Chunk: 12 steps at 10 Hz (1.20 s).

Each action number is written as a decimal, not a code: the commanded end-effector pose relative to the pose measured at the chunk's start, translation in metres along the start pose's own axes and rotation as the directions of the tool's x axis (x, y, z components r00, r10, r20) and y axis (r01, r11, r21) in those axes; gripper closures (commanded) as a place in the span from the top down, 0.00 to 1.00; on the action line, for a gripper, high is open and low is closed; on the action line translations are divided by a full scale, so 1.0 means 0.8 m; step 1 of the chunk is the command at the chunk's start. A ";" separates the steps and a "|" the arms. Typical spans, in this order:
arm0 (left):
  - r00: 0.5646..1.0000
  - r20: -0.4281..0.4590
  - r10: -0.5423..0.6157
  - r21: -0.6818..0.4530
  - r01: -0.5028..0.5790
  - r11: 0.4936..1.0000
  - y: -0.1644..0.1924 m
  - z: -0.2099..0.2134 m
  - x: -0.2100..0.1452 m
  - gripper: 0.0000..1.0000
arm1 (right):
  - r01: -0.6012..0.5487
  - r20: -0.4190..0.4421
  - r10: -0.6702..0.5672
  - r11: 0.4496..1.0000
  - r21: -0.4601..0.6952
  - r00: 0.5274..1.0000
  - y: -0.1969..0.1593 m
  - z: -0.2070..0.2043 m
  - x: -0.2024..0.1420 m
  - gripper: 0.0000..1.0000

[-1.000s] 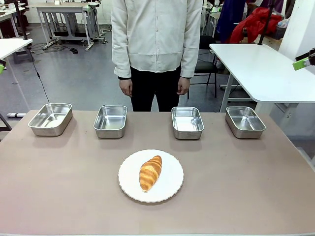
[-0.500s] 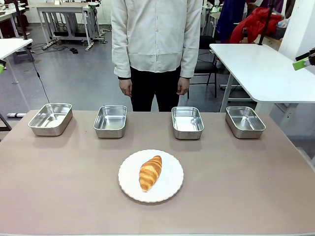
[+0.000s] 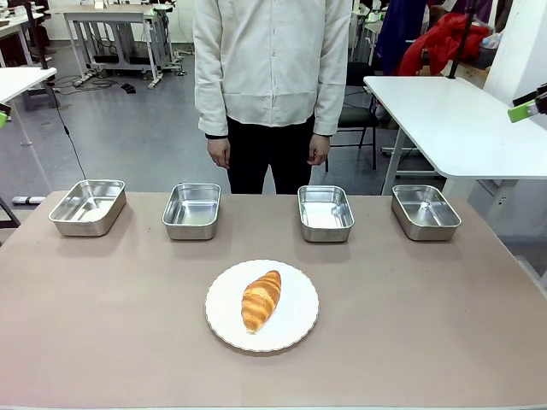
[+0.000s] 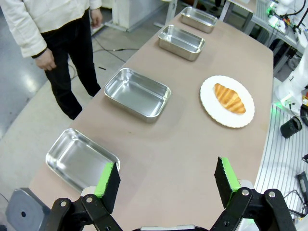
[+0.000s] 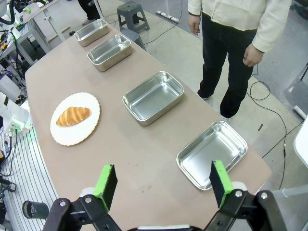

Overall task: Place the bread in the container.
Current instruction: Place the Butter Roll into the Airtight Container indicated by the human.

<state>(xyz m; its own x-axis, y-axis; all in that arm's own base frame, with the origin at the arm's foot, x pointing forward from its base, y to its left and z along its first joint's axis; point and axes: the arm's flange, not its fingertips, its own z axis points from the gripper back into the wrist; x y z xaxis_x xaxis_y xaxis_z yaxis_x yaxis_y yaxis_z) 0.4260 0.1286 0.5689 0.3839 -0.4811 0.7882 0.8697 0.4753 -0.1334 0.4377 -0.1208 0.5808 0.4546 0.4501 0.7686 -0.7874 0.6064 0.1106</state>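
As white workbenches stand beyond, four pans line the tan table.

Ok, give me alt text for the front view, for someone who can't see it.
A croissant-shaped bread lies on a round white plate mid-table, in front of a row of four empty steel pans. A person stands at the far edge.
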 end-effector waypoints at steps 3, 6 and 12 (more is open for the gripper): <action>1.000 0.017 -0.015 -0.008 0.015 1.000 -0.004 0.002 0.001 1.00 | -0.010 0.024 0.010 1.000 0.005 1.000 0.000 -0.002 0.001 1.00; 1.000 0.017 -0.015 -0.008 0.015 1.000 -0.004 0.002 0.001 1.00 | -0.010 0.024 0.010 1.000 0.005 1.000 0.000 -0.002 0.001 1.00; 1.000 0.017 -0.015 -0.008 0.015 1.000 -0.004 0.002 0.001 1.00 | -0.010 0.024 0.010 1.000 0.005 1.000 0.000 -0.002 0.001 1.00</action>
<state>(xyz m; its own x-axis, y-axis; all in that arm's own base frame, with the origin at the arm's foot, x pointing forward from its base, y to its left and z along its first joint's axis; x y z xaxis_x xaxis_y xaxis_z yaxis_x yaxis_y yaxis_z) 0.4260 0.1286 0.5690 0.3838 -0.4811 0.7882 0.8697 0.4753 -0.1334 0.4377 -0.1208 0.5808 0.4547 0.4501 0.7686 -0.7874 0.6064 0.1107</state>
